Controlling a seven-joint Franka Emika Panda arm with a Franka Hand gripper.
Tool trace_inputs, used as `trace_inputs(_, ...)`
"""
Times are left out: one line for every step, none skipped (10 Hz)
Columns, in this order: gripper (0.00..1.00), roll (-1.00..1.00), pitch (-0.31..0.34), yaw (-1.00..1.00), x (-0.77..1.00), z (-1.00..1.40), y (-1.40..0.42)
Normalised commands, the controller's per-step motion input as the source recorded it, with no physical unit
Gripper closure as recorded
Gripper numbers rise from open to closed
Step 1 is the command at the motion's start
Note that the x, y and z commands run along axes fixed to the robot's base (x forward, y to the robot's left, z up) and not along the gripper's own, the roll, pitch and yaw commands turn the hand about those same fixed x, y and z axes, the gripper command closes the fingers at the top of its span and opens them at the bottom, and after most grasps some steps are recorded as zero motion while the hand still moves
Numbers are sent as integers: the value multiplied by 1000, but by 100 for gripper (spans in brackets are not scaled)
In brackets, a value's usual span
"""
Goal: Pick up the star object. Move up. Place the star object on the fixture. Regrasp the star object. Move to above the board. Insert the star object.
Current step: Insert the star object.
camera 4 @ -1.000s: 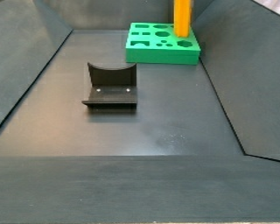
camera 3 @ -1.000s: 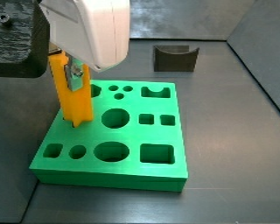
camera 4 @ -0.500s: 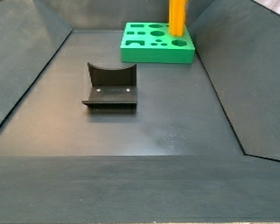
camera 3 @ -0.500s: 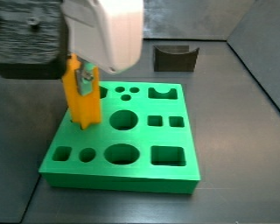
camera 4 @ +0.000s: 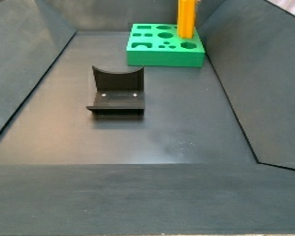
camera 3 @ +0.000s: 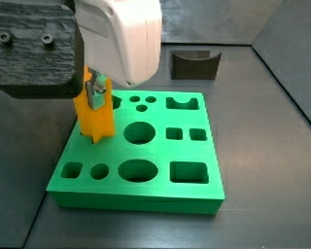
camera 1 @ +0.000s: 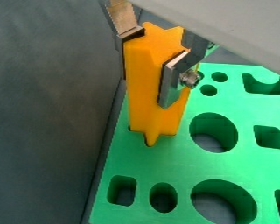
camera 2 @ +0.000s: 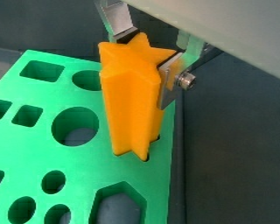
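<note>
The tool sits over one edge of the board, its two flat silver fingers pinching the upper part of the star object from opposite sides. In both wrist views the orange-yellow peg stands upright, ridged sides facing out, with its lower end down in a cut-out of the bright-green slab close to the board's edge. How deep the peg reaches into that hole cannot be told.

In a side view the peg rises from the board near the middle of its left edge, and the white arm housing covers its top. The other cut-outs, round, square and a notched one, lie open across the rest of the slab. In a side view from farther off, the board lies toward the far end of the dark floor with the peg upright near the middle of its right edge.

The fixture, a dark bracket with a concave notch, stands well apart from the board near the middle of the floor; in a side view it shows beyond the board's far edge
</note>
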Motion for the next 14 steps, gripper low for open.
trace_inputs(100, -237, 31, 29, 306, -671, 11)
trace_inputs(100, -167, 66, 3, 329, -797, 117)
trace_inputs(100, -29, 210, 0, 437, -829, 180)
trace_inputs(100, -50, 237, -14, 383, -766, 223)
trace_inputs(100, -74, 259, -80, 311, -700, 257)
trace_inputs(100, -89, 260, -126, 277, -683, 274)
trace_inputs(100, -100, 239, -134, 260, -689, 203)
trace_inputs(100, -164, 0, 0, 49, -166, 106)
trace_inputs(100, -60, 0, 0, 26, -9, 20)
trace_inputs(100, -204, 66, -20, 0, -706, 74)
trace_inputs(100, -147, 99, 0, -103, -794, 91)
trace_inputs(100, -107, 64, 0, -194, -894, 14)
trace_inputs(100, -63, 49, 31, -226, -954, 0)
trace_inputs(100, -44, 77, 80, -231, -946, 0)
